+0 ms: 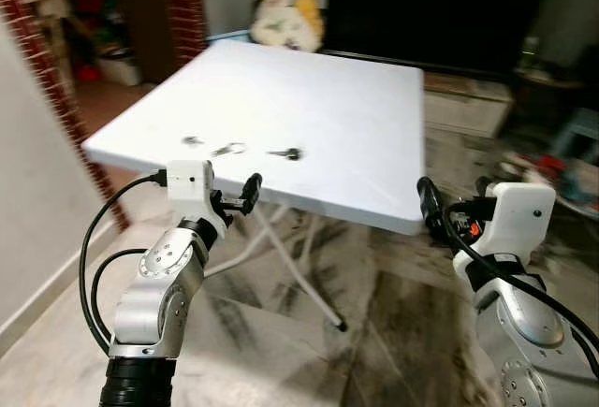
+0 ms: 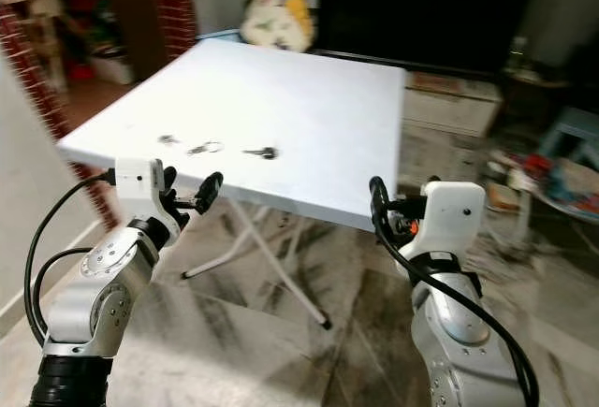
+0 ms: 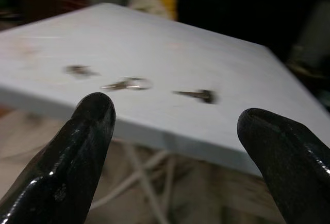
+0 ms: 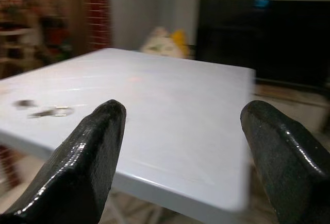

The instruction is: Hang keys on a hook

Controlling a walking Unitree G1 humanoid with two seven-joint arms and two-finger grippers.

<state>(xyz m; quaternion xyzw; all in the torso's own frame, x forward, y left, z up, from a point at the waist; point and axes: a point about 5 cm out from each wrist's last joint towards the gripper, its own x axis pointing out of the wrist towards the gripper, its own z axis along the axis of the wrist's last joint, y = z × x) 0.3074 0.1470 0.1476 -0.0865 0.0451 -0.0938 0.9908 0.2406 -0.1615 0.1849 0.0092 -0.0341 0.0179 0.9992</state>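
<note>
The white desk (image 1: 309,117) stands ahead, the approach step under way. In front of its near edge, the left gripper (image 1: 239,196) and right gripper (image 1: 440,212) hover, jaws apart and empty. Three small keys lie near that edge: one with a ring (image 1: 229,150), a dark-headed one (image 1: 286,153), another (image 1: 192,140). Next: reach and pinch one.

Head + wrist cams, table (image 1: 356,117) shared

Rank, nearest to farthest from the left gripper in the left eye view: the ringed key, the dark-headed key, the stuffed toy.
From the left gripper:
1. Ringed key, on the table's near part, just beyond the fingers.
2. Dark-headed key, slightly farther right; nearly tied.
3. Stuffed toy, beyond the table's far edge.
</note>
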